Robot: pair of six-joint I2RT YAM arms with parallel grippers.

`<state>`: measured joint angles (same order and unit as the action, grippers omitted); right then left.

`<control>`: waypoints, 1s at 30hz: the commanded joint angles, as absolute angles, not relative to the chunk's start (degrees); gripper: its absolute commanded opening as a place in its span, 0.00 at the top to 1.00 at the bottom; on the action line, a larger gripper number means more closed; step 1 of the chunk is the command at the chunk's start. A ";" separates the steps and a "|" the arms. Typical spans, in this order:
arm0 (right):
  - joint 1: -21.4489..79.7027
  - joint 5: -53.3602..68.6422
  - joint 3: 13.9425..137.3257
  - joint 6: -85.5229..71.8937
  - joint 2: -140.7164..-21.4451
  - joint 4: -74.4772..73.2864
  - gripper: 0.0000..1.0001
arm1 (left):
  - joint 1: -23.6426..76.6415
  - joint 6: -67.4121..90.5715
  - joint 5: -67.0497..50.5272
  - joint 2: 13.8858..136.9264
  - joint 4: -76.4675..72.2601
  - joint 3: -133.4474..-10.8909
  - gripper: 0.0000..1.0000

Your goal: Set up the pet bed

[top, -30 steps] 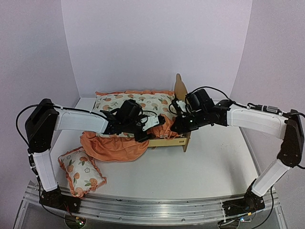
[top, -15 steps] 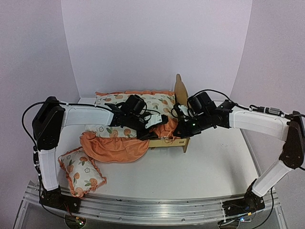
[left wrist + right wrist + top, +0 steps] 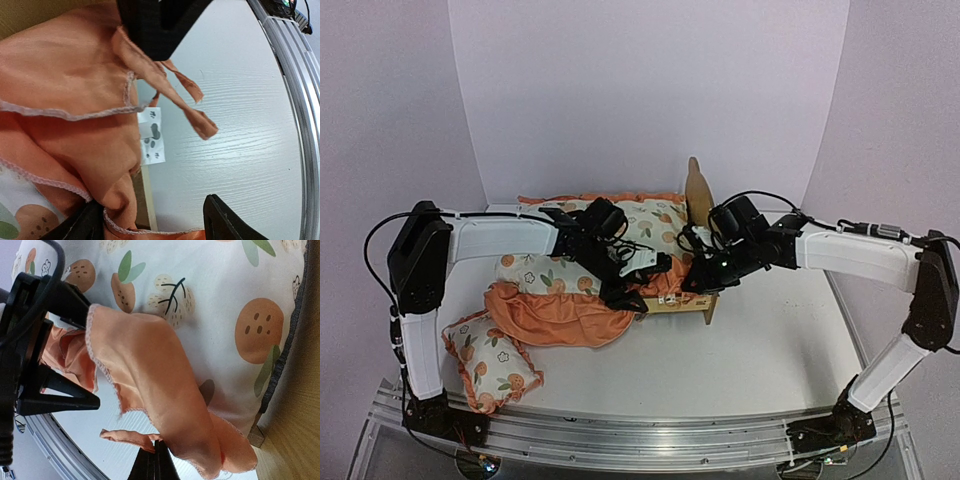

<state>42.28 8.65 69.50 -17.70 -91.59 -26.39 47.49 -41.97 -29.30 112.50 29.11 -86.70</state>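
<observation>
Approx. half done: mattress cushion [image 3: 570, 312] lies only partly on pet bed [image 3: 698, 195], its left side sagging onto worktop [image 3: 720, 370], pillow [image 3: 492, 362] not yet placed; right fingers [image 3: 147, 465] pinch the cushion ruffle, left fingers [image 3: 222, 220] stand open.

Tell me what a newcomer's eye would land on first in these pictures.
The large fruit-print cushion with orange ruffles sprawls over the small light plywood pet bed mid-table, its ruffle spilling off toward the left arm's side. Both arms meet over it: the right gripper is shut on a ruffle edge, and the left gripper gapes open among the folds. A small matching fruit-print pillow lies apart at the near left corner.
</observation>
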 commanded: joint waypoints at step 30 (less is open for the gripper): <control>42.08 14.75 64.72 -14.80 -81.23 -33.76 0.65 | 46.45 -25.09 -21.51 123.45 45.69 -111.14 1.00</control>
